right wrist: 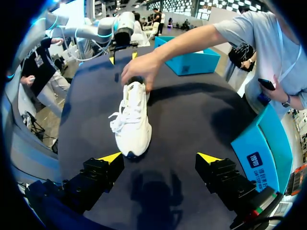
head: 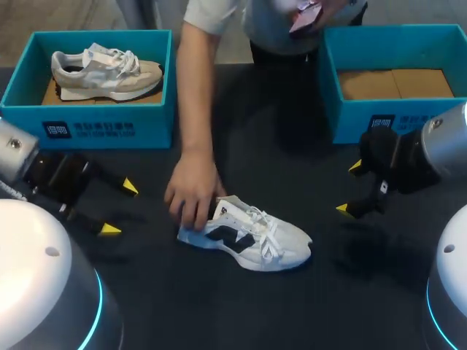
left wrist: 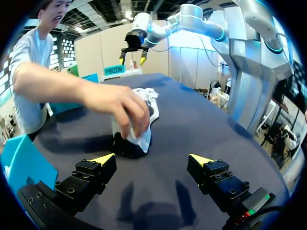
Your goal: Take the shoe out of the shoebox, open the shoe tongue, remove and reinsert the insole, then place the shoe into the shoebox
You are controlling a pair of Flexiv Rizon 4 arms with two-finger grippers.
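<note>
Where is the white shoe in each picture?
Head view: the white shoe lies mid-table, between the left tool and the right tool.
Left wrist view: the shoe is ahead of the left tool, heel nearest, partly hidden under a hand.
Right wrist view: the shoe is ahead of the right tool, toe nearest.
Shared landmark: the person's hand on the shoe's heel.
</note>
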